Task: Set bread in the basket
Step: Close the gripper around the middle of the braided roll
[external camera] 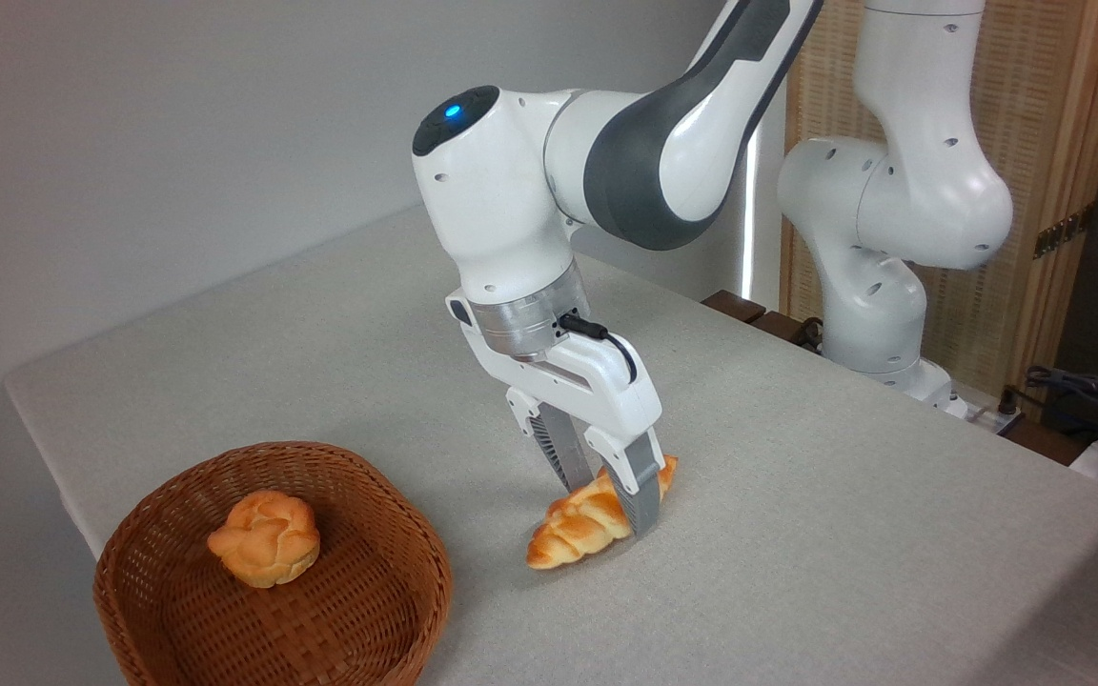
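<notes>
Tabletop (797,457): a pale grey-beige cloth surface is seen running from the near left corner back towards the right; everything in the task is carried on it.
Arm (663,143): a white Franka arm with dark grey joint covers is bent down over the middle of the tabletop, a blue light being shown on its wrist housing; its base is placed at the far right edge, in front of a woven screen in a wooden frame (1064,191).
Basket (416,543): a round, shallow brown wicker basket with a thick rim is set at the near left corner of the tabletop, well apart from the claw.
Claw (611,491): it is tilted, pointed downwards, and its two grey fingers are set either side of the braided loaf about midway along it, the near finger (642,486) lying across the loaf's front. The fingers are wide open, so the loaf is not gripped.
Braided loaf (573,529): golden-orange and glossy, it is lying on the tabletop just right of the basket, outside it, one pointed end being turned towards the near left.
Knotted bun (265,536): a small round bun is resting inside the basket, near the middle of its floor.
</notes>
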`<move>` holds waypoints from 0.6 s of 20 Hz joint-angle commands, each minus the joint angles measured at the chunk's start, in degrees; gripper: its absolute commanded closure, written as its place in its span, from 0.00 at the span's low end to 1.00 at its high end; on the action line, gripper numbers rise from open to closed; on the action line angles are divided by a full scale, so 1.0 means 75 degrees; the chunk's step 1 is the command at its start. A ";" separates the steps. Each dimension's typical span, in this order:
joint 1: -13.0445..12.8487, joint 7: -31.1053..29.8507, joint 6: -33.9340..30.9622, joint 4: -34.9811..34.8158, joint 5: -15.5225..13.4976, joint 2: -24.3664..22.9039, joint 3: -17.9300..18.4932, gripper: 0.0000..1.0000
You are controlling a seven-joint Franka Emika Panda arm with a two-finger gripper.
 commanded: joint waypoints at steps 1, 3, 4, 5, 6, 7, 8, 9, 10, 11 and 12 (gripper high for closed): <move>0.0007 0.0016 0.0164 -0.0190 0.0119 0.0101 0.0069 0.62; 0.0007 0.0027 0.0153 -0.0190 0.0119 0.0101 0.0069 0.64; 0.0007 0.0016 0.0153 -0.0190 0.0119 0.0101 0.0069 0.65; 0.0007 0.0027 0.0129 -0.0178 0.0119 0.0101 0.0069 0.65; -0.0005 0.0027 0.0071 -0.0132 0.0119 0.0078 0.0069 0.65; -0.0005 0.0039 0.0047 -0.0097 0.0119 0.0066 0.0069 0.65; -0.0005 0.0039 -0.0023 0.0089 0.0131 0.0019 0.0069 0.64; -0.0005 0.0062 -0.0406 0.0428 0.0119 -0.0028 0.0058 0.64; -0.0005 0.0097 -0.0688 0.0651 0.0107 -0.0028 0.0058 0.64; -0.0005 0.0190 -0.1271 0.1245 0.0072 0.0030 0.0046 0.64; -0.0016 0.0354 -0.1846 0.1866 0.0002 0.0193 0.0046 0.64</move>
